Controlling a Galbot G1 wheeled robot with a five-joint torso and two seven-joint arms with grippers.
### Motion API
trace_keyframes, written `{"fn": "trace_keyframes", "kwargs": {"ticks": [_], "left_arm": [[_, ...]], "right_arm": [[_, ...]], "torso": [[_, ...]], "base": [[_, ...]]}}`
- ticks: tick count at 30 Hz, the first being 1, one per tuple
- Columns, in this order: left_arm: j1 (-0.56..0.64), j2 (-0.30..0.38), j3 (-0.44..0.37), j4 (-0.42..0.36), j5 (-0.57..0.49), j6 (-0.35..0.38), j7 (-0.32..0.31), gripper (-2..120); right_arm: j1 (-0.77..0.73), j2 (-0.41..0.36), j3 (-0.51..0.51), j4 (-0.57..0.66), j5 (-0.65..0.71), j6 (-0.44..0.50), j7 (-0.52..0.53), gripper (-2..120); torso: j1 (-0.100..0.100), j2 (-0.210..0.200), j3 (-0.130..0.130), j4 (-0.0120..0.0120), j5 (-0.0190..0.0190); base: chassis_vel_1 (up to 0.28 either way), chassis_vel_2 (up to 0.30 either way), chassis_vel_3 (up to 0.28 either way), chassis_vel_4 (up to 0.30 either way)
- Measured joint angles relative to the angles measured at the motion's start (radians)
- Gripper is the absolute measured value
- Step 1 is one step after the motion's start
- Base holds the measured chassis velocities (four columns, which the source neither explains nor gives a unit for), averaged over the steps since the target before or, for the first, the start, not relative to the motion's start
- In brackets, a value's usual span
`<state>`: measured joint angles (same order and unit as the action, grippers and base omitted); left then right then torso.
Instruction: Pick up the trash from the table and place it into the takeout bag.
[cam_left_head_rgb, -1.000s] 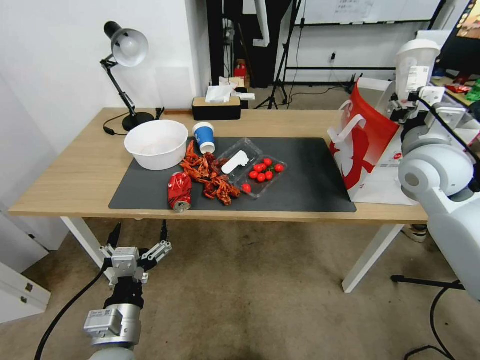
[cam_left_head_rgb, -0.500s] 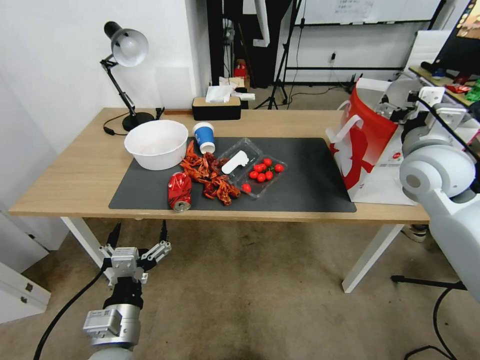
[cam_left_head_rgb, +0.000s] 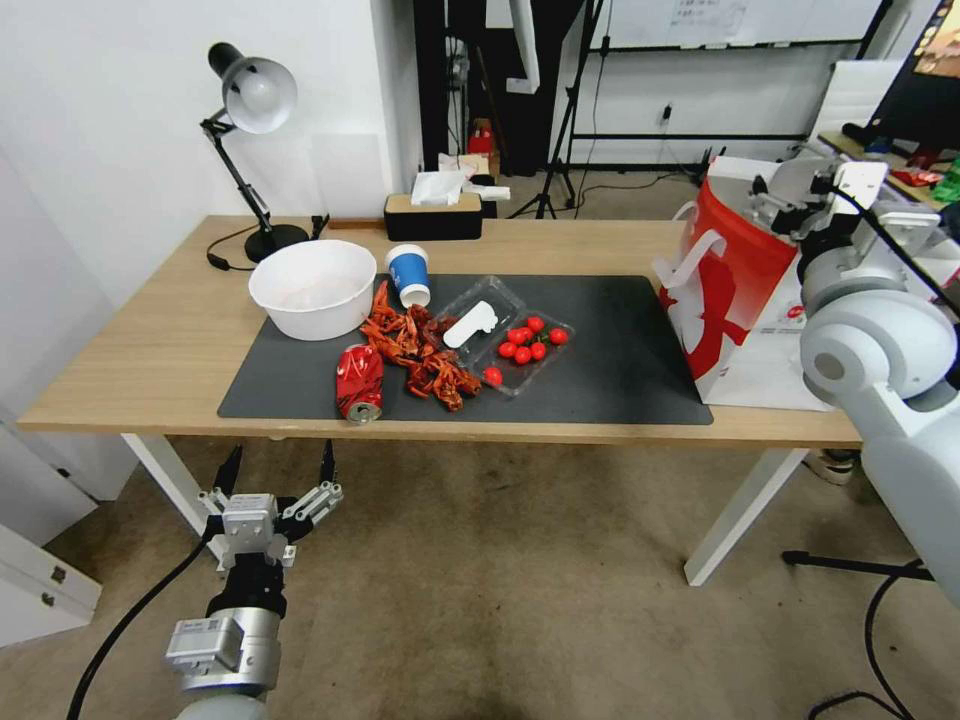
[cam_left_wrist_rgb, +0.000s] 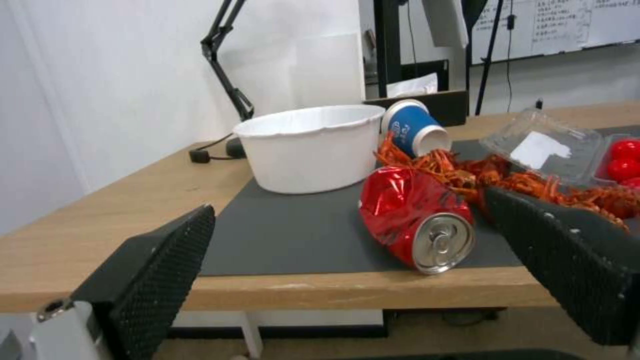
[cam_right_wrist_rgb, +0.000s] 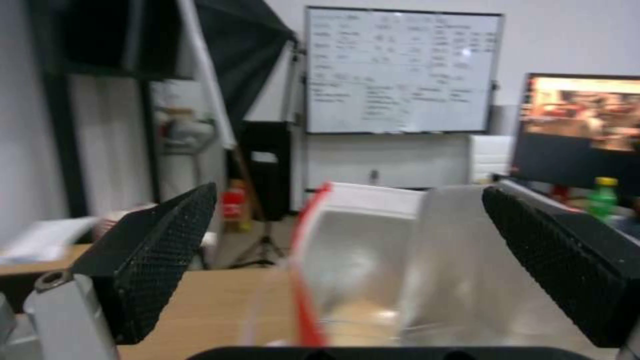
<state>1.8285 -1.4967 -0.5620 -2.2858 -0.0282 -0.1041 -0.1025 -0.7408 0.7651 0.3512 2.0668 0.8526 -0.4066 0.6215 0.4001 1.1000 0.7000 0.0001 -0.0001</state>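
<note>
Table (cam_left_head_rgb: 150, 350) edge, takeout bag (cam_right_wrist_rgb: 360, 240) between spread right jaws (empty)

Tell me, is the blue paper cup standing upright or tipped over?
Tipped over: the blue paper cup lies on its side, base facing the crayfish shells.

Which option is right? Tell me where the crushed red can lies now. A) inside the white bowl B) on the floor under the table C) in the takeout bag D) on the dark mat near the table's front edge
D: the crushed red can lies on its side on the dark mat, close to the front edge of the table, beside the white bowl.
</note>
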Motion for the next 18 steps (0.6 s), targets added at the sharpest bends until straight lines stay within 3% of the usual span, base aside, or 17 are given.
{"fn": "trace_keyframes", "kwargs": {"ticks": [9, 15, 18], "left_arm": [[0.001, 0.001, -0.003, 0.001, -0.001, 0.0, 0.0, 100], [-0.002, 0.003, -0.004, 0.005, -0.004, -0.002, -0.001, 100], [-0.005, 0.005, 0.0, 0.01, -0.005, -0.005, -0.003, 100]], "right_arm": [[-0.199, -0.014, 0.055, 0.134, 0.038, 0.174, -0.146, 100], [-0.347, 0.0, 0.063, 0.172, -0.013, 0.282, -0.209, 100], [-0.467, 0.031, 0.028, 0.164, -0.074, 0.433, -0.258, 100]], "torso": [[0.0, 0.0, 0.0, -0.0001, 0.0001], [0.0, 0.0, 0.0, -0.0001, 0.0003], [0.0, 0.0, 0.0, -0.0001, 0.0002]], "base": [[0.0, 0.0, 0.0, 0.0], [0.0, 0.0, 0.0, 0.0], [0.0, 0.0, 0.0, 0.0]]}}
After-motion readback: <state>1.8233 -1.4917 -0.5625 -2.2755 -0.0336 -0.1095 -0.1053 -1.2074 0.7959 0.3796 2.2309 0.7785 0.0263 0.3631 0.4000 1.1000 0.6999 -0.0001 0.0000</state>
